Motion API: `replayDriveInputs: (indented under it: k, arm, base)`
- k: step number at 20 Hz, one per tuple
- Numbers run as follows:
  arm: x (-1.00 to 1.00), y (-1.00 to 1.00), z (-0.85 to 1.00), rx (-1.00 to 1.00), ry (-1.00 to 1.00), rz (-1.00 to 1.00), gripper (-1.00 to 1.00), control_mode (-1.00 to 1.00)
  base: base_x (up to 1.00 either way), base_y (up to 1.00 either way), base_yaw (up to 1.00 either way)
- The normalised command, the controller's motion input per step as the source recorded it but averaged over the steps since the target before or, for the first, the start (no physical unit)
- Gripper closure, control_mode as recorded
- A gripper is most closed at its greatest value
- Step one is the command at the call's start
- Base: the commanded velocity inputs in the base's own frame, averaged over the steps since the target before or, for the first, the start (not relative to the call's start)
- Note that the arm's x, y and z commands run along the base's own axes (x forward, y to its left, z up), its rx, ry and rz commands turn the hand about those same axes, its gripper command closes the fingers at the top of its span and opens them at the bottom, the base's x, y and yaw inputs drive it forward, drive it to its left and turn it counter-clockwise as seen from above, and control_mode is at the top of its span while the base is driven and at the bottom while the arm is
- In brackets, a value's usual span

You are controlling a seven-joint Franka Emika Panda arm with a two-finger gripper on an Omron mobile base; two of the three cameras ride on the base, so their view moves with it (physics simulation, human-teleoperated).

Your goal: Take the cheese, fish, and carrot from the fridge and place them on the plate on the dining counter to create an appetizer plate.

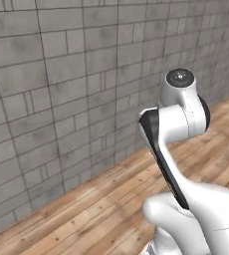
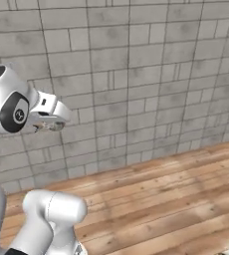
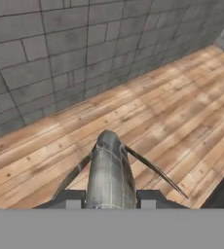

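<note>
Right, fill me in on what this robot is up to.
The arm is carrying the fish: in the hand view the jaws are closed on its grey body, which sticks out ahead between them with thin fins spread to either side. Around it there is a grey block wall and a wooden floor, seen from both base views, so the fish has yet to be set down anywhere.

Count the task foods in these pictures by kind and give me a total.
Fish: 1, held between the fingers
Cheese: 0
Carrot: 0
Total: 1
</note>
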Motion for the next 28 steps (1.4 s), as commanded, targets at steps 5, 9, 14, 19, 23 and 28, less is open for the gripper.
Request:
replayDriveInputs:
  k: [5,9,14,19,23,28]
  arm:
    - [0.0,0.0,0.0,0.0,0.0,0.0,1.0,1.0]
    - [0.0,0.0,0.0,0.0,0.0,0.0,1.0,1.0]
    - [0.0,0.0,0.0,0.0,0.0,0.0,1.0,1.0]
    - [0.0,0.0,0.0,0.0,0.0,0.0,1.0,1.0]
    - [0.0,0.0,0.0,0.0,0.0,0.0,1.0,1.0]
    - [0.0,0.0,0.0,0.0,0.0,0.0,1.0,1.0]
  base:
    - [0.78,0.23,-0.66]
    - [0.79,0.19,-0.65]
    - [0.83,0.17,-0.63]
    - [0.92,0.14,-0.58]
    - [1.0,0.12,-0.52]
    - [1.0,0.21,-0.51]
